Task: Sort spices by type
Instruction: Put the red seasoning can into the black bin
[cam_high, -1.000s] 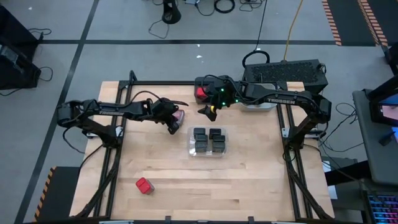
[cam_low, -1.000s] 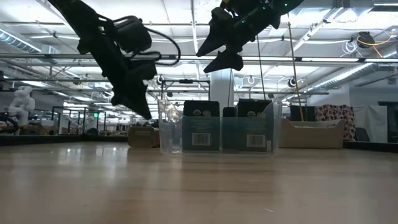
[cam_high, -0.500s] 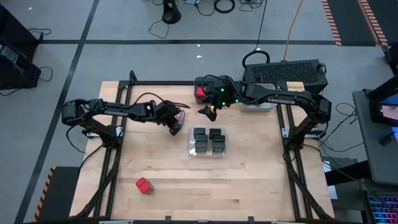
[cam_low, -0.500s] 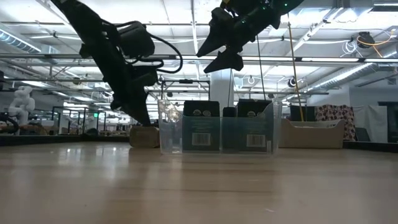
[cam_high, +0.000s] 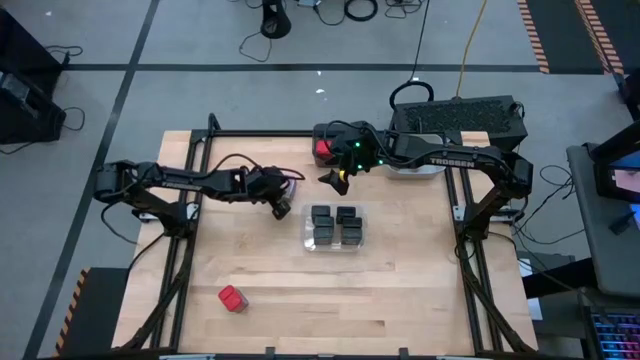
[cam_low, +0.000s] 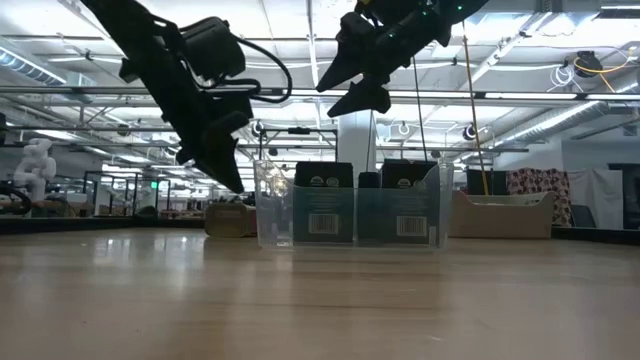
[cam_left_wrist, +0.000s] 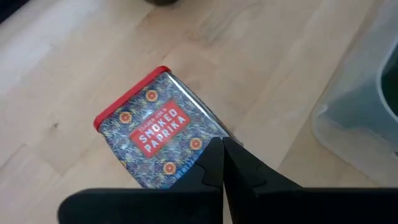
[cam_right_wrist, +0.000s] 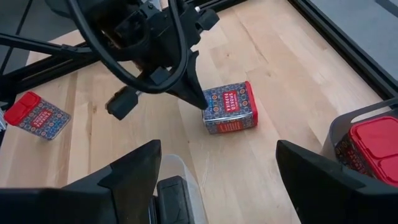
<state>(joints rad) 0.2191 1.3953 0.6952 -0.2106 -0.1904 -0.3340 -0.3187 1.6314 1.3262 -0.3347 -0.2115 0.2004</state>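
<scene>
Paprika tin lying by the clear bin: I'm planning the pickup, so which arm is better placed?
Left, probably. The left tool hangs shut right over the paprika tin. The right tool, though open, sits higher and farther away.

The light wooden worktop (cam_high: 400, 280) is carrying a clear bin (cam_high: 335, 228) near its centre, with four black spice boxes (cam_high: 322, 216) sitting inside. A smoked-paprika tin (cam_right_wrist: 230, 107) is lying on its side on the bare wood beside that bin, and a second red-topped tin (cam_high: 232, 298) is lying well apart near the front edge. A grey bin (cam_right_wrist: 364, 146) holding red-topped tins is standing at the back edge.
</scene>
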